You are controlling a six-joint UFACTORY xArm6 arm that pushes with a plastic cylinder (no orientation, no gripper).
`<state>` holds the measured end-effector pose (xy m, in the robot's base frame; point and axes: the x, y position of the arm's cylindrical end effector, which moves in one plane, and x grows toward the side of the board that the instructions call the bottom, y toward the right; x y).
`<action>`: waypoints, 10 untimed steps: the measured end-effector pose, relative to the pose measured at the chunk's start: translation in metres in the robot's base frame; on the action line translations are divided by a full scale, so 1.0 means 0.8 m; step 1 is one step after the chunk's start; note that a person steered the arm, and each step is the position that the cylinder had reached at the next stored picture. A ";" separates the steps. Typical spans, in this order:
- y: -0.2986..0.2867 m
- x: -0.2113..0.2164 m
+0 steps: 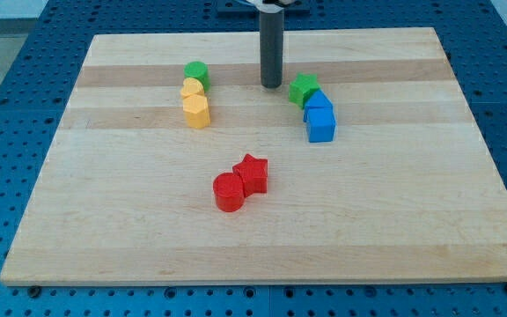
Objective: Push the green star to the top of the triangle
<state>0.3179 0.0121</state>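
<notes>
The green star (303,89) lies right of centre near the view's top, touching the upper-left side of a blue block (318,102). A second blue block (321,124) sits just below that one; which of the two is the triangle I cannot make out. My tip (272,84) stands on the board just left of the green star, a small gap apart from it.
A green round block (196,73) sits at upper left, with two yellow blocks (192,89) (197,112) stacked below it in a column. A red star (253,173) and a red cylinder (229,192) touch each other near the board's middle.
</notes>
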 end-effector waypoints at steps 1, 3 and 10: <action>0.003 0.000; 0.011 0.008; 0.035 0.010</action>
<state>0.3262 0.0398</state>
